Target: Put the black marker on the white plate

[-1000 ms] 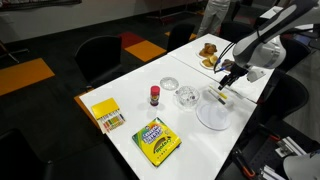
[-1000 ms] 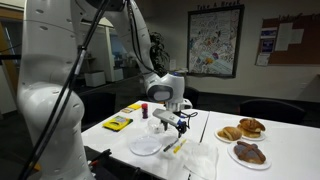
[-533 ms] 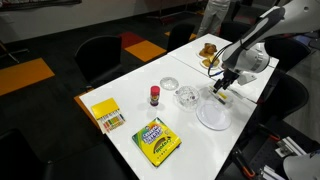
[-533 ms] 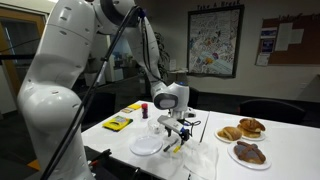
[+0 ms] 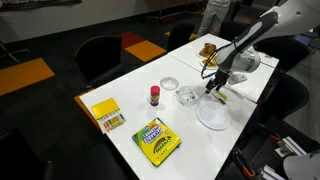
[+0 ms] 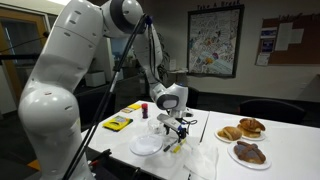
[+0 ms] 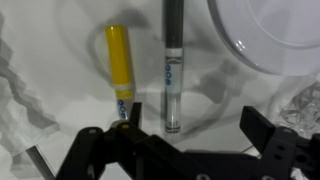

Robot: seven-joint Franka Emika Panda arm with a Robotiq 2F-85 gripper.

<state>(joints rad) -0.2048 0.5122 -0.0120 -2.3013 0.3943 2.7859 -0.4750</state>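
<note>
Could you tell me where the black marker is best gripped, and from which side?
Probably mid-barrel, from straight above, with the tool closing across its width: the black marker lies flat, parallel to the yellow marker, with a clear gap between them.

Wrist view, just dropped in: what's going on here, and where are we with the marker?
The arm's tool hovers open just above the table, gripping nothing. Below it, two markers lie side by side: a yellow marker and the black marker, which sits roughly between the fingers. In an exterior view the white plate is close by with no marker on it, so the pick has not happened yet.
</note>
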